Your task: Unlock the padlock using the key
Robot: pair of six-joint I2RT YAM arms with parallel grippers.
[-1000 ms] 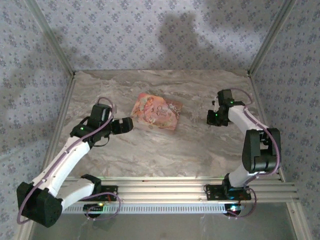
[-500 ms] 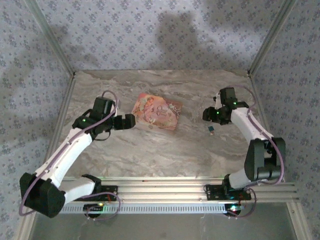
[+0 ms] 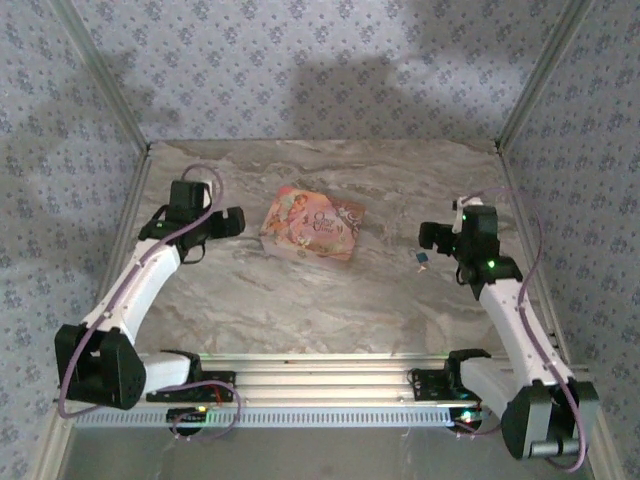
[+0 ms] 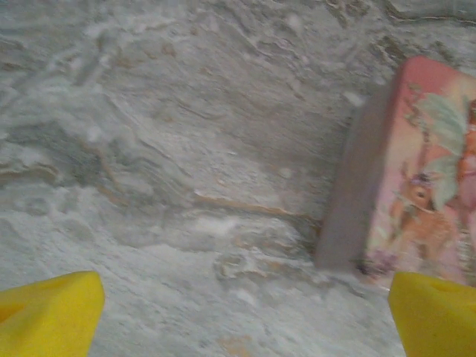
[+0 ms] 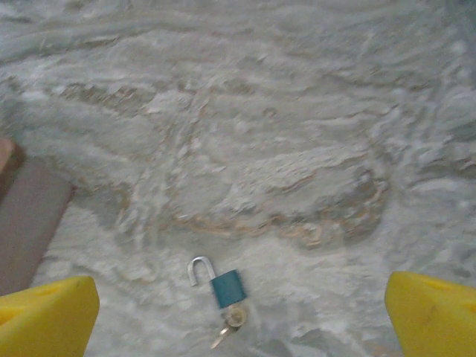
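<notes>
Looking through the right wrist camera, I see the right gripper [image 3: 430, 237] spread wide. Its yellow pads [image 5: 46, 316] sit at the two lower corners and grip nothing. The padlock [image 5: 225, 285] lies flat on the marble table [image 5: 297, 111] just ahead of the pads. It has a small blue body, and one leg of its silver shackle is out of the body. The key [image 5: 232, 320] sticks out of its bottom end. From above, I place the padlock just beside that gripper, well right of the pink box [image 3: 313, 223]. My left gripper [image 3: 234, 221] is also fully spread and empty, hovering left of the pink box, near its edge.
</notes>
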